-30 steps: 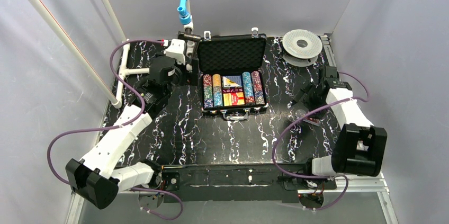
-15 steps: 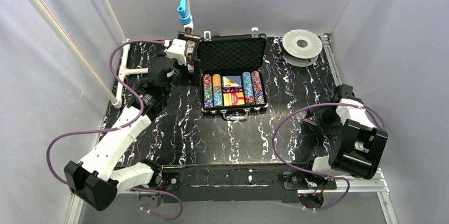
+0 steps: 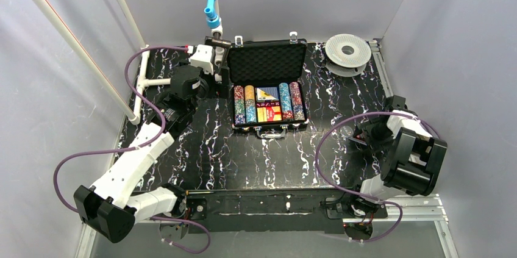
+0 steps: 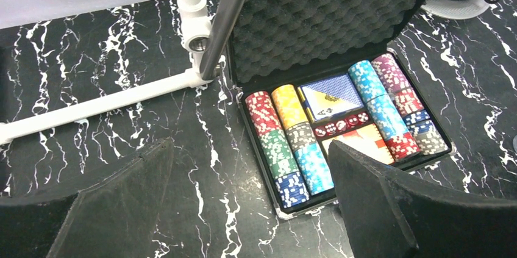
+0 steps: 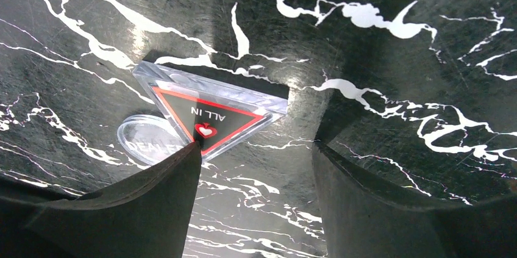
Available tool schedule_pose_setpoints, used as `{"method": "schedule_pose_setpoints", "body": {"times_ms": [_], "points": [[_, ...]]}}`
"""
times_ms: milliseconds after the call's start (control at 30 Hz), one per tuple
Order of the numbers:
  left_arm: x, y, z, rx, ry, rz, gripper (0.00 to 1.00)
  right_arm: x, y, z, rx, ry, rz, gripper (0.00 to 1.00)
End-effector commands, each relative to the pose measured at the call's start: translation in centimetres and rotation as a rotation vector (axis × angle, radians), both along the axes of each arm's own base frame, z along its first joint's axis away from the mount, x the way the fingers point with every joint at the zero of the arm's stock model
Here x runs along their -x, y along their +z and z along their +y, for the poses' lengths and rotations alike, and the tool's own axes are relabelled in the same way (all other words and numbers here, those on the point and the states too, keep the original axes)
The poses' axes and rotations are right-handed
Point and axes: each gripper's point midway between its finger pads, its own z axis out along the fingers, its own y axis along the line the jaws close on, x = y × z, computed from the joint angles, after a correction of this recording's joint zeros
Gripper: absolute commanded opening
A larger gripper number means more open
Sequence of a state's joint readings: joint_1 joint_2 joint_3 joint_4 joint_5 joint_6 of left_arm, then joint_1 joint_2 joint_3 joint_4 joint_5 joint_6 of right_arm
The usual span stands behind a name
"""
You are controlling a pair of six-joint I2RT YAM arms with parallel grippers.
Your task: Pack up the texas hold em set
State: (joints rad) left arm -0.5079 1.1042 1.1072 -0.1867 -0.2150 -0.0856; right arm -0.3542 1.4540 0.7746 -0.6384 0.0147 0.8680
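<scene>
Top external view, left to right: your left gripper (image 4: 250, 145) hangs beside the briefcase (image 3: 266, 63), jaws spread wide and empty; the case sits at the back middle of the table (image 3: 244, 160), lid upright, with chip rows (image 3: 239, 111), card deck (image 4: 332, 94) and red dice (image 4: 341, 125) already slotted in; your right gripper (image 5: 256, 148) hovers low, jaws apart, holding nothing, one finger at the ALL IN triangle (image 5: 210, 111), which touches the clear DEALER disc (image 5: 143, 139); both lie well apart from the case; by my judgement they remain to be packed, then the lid shut and latched.
</scene>
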Motion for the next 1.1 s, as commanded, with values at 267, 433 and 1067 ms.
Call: {"method": "schedule_pose_setpoints", "body": {"times_ms": [267, 433, 1067], "points": [[0.2, 1.5, 1.1, -0.001, 0.051, -0.046, 1.00, -2.5, -1.5, -0.1, 0.011, 0.035, 0.020, 0.77], [0.2, 1.6, 1.1, 0.001, 0.048, -0.050, 0.99, -2.9, -1.3, -0.8, 0.031, -0.010, 0.042, 0.76], [0.5, 2.2, 1.6, 0.002, 0.058, -0.072, 0.99, -3.0, -1.6, -2.4, 0.095, -0.138, 0.119, 0.40]]}}
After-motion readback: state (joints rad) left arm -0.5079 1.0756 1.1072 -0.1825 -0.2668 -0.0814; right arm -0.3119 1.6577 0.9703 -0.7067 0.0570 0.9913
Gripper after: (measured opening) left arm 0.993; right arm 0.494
